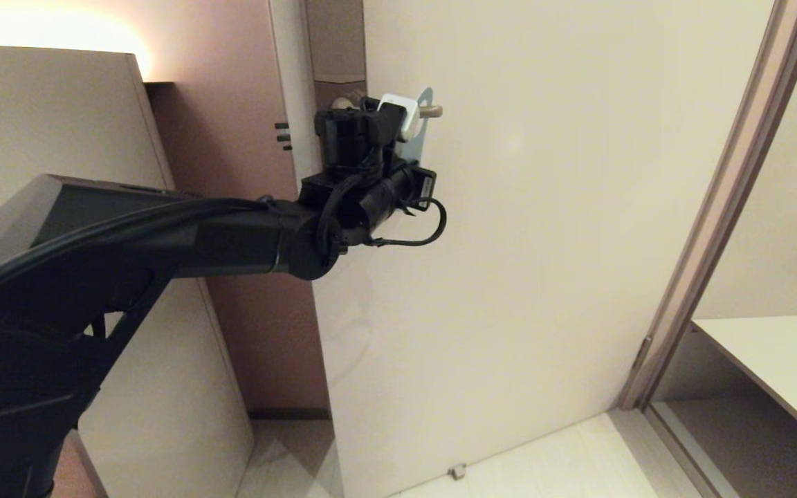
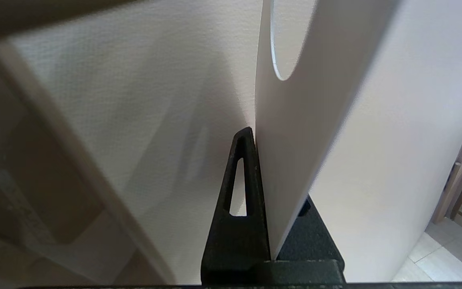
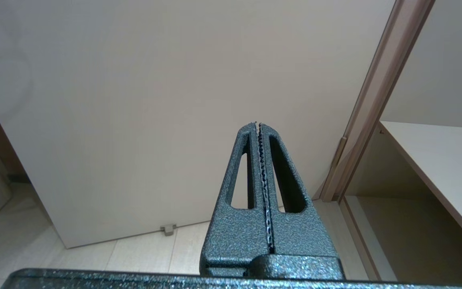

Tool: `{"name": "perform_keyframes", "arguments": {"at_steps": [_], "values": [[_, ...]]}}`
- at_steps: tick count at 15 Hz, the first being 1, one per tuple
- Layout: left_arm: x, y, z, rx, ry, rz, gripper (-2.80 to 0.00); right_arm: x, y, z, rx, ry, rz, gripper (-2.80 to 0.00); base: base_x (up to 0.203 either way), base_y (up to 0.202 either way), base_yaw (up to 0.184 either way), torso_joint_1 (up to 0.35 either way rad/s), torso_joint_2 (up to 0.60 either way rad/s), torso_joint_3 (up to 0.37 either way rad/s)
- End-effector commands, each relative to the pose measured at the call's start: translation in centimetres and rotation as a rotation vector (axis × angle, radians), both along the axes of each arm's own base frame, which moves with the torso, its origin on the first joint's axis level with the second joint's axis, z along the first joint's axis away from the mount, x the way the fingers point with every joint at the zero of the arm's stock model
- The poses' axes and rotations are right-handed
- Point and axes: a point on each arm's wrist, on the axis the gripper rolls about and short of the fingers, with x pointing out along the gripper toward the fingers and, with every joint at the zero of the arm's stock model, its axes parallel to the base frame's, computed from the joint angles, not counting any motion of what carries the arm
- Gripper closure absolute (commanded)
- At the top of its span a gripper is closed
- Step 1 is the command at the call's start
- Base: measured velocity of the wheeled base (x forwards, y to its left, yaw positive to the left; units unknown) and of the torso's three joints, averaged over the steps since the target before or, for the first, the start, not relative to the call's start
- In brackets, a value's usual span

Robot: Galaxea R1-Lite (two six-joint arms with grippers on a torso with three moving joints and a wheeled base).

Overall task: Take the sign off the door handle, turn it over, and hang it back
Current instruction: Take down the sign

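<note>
Left gripper (image 1: 398, 114) clamps sign (image 1: 418, 138) edge-on, long axis vertical, its hole level with door handle (image 1: 430, 111). Right gripper (image 3: 261, 126) parked, jaws closed, empty.

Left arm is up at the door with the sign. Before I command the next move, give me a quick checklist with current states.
1. left gripper shut on the sign: ok.
2. Sign's hole by the door handle: ok, at the lever's tip.
3. Sign fully hung on the handle: cannot tell, the gripper hides it.
4. Which face is outward: cannot tell; a white face shows in the wrist view.
5. right gripper shut, empty, away from the handle: ok.
</note>
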Motion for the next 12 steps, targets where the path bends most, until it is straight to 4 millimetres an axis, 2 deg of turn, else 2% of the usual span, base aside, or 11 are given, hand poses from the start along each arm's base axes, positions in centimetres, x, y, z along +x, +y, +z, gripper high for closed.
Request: {"name": "perform_keyframes", "arguments": {"at_steps": [1,12], "values": [[0.2,-0.3,-0.4,0.002,0.001,-0.001,0.00,0.0,0.0,0.0,0.000,0.001,0.000,0.00,0.000,0.000,0.000,0.000,0.00,0.000],[1.5,-1.2,-0.3,-0.010,-0.018,-0.005,0.00,0.0,0.0,0.0,0.000,0.001,0.000,0.00,0.000,0.000,0.000,0.000,0.00,0.000]]}}
